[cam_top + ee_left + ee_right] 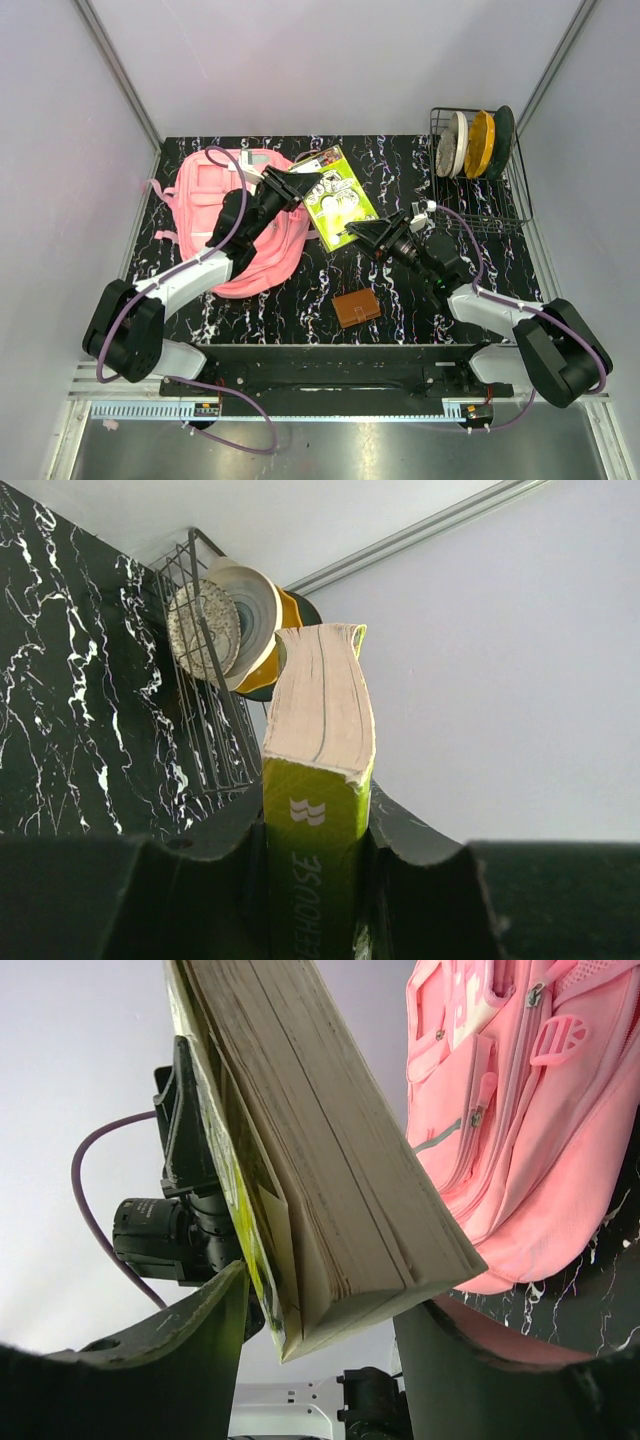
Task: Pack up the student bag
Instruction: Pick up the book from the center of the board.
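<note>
Rack [500,215] right, wallet [356,308] front — student bag [200,190] left

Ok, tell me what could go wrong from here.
The thick book is pinched by the left jaws at one edge only; it could twist loose. The right jaws straddle just a corner, so pages may splay. No open mouth shows on the backpack, so the book may jam against it.
</note>
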Controlling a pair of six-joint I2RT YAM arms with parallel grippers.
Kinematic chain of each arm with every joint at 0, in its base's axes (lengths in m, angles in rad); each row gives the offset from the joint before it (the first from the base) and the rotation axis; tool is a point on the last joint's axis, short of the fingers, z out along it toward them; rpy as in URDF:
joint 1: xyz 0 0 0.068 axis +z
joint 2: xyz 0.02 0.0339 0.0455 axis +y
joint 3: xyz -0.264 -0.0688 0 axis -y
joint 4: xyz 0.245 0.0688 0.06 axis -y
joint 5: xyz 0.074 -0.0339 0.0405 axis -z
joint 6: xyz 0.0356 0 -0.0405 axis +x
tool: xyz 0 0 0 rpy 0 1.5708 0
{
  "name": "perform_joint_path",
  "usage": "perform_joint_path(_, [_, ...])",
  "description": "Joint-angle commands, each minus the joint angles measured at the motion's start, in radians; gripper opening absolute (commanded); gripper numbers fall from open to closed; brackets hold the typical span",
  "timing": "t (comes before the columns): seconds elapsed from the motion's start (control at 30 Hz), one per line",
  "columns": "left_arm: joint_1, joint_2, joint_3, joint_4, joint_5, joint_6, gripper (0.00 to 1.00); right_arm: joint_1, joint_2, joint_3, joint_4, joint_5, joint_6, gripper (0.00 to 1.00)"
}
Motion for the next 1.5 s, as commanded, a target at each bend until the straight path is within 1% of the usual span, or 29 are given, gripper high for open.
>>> perform_joint_path(0.0, [-0.012,-0.052,-0.033,0.109,0.057,-0.062,0.00,0.005,-0.029,0.033,0.119,0.037,-0.052,0.63])
perform_joint_path(0.03, [-0.012,-0.055,-0.036,0.108,0.055,-0.065,0.00,0.005,-0.026,0.035,0.146,0.034,-0.052,0.62])
perform_joint_path(0.07, [-0.013,-0.055,-0.039,0.109,0.052,-0.066,0.00,0.005,-0.023,0.038,0.158,0.029,-0.050,0.56])
perform_joint_path(0.13, [-0.012,-0.060,-0.053,0.115,0.046,-0.069,0.00,0.005,-0.012,0.046,0.186,0.015,-0.049,0.53])
perform_joint_path(0.2, [-0.013,-0.057,-0.053,0.105,0.044,-0.069,0.00,0.005,-0.002,0.050,0.200,0.001,-0.043,0.54])
perform_joint_path(0.3, [-0.013,-0.046,-0.064,0.118,0.044,-0.075,0.00,0.005,0.014,0.061,0.226,-0.026,-0.033,0.61])
perform_joint_path(0.37, [-0.013,-0.039,-0.065,0.128,0.050,-0.085,0.00,0.005,0.020,0.072,0.224,-0.039,-0.033,0.60])
perform_joint_path(0.5, [-0.013,-0.035,-0.075,0.135,0.050,-0.089,0.00,0.005,0.017,0.067,0.226,-0.040,-0.035,0.36])
perform_joint_path(0.53, [-0.013,-0.037,-0.075,0.131,0.049,-0.089,0.00,0.005,0.014,0.063,0.223,-0.033,-0.036,0.21])
perform_joint_path(0.6, [-0.013,-0.034,-0.071,0.126,0.052,-0.085,0.00,0.005,0.006,0.060,0.211,-0.028,-0.040,0.12])
perform_joint_path(0.63, [-0.012,-0.035,-0.070,0.125,0.055,-0.082,0.00,0.005,0.002,0.060,0.206,-0.026,-0.046,0.00])
perform_joint_path(0.73, [-0.009,-0.032,-0.058,0.090,0.087,-0.042,0.34,0.005,-0.028,0.052,0.151,-0.010,-0.061,0.00])
perform_joint_path(0.77, [-0.007,-0.038,-0.035,0.057,0.101,-0.017,0.64,0.005,-0.058,0.047,0.125,0.003,-0.069,0.00])
perform_joint_path(0.8, [-0.001,-0.046,-0.019,0.015,0.115,0.054,0.74,0.005,-0.081,0.041,0.049,0.036,-0.076,0.00])
perform_joint_path(0.83, [0.005,-0.058,-0.004,-0.113,0.124,0.104,0.80,0.005,-0.104,0.030,0.006,0.058,-0.099,0.00])
perform_joint_path(0.87, [0.007,-0.093,0.025,-0.194,0.104,0.153,0.87,0.003,-0.158,0.026,-0.045,0.081,-0.111,0.00])
perform_joint_path(0.9, [0.008,-0.117,0.037,-0.278,0.074,0.252,0.99,0.002,-0.190,0.021,-0.158,0.124,-0.127,0.00])
perform_joint_path(0.93, [0.010,-0.141,0.050,-0.437,0.007,0.308,0.99,0.002,-0.219,0.021,-0.206,0.144,-0.160,0.00])
perform_joint_path(0.97, [0.011,-0.187,0.076,-0.514,-0.029,0.361,0.99,0.002,-0.280,0.023,-0.258,0.165,-0.179,0.00])
perform_joint_path(1.0, [0.013,-0.210,0.085,-0.577,-0.069,0.458,0.99,0.002,-0.310,0.032,-0.380,0.219,-0.190,0.00])
perform_joint_path(1.03, [0.013,-0.232,0.090,-0.678,-0.124,0.501,0.99,0.000,-0.339,0.033,-0.436,0.243,-0.217,0.00])
perform_joint_path(1.07, [0.014,-0.262,0.106,-0.728,-0.135,0.542,0.99,-0.002,-0.385,0.032,-0.479,0.268,-0.228,0.00])
perform_joint_path(1.1, [0.014,-0.270,0.117,-0.777,-0.166,0.626,0.99,-0.002,-0.406,0.027,-0.549,0.317,-0.234,0.00])
perform_joint_path(1.13, [0.014,-0.273,0.129,-0.884,-0.192,0.668,0.99,-0.005,-0.423,0.023,-0.578,0.332,-0.237,0.00])
perform_joint_path(1.2, [0.014,-0.256,0.178,-0.999,-0.212,0.772,0.99,-0.006,-0.463,0.004,-0.611,0.354,-0.239,0.00])
perform_joint_path(1.23, [0.014,-0.246,0.191,-1.103,-0.216,0.800,0.99,-0.009,-0.472,0.006,-0.622,0.354,-0.240,0.00])
perform_joint_path(1.33, [0.013,-0.180,0.237,-1.252,-0.190,0.897,0.99,-0.009,-0.479,0.015,-0.662,0.340,-0.253,0.00])
perform_joint_path(1.4, [0.007,-0.138,0.249,-1.291,-0.155,0.963,0.99,-0.009,-0.477,0.010,-0.664,0.334,-0.247,0.00])
perform_joint_path(1.47, [-0.010,-0.108,0.269,-1.351,-0.186,0.984,0.99,-0.011,-0.471,0.009,-0.667,0.333,-0.244,0.00])
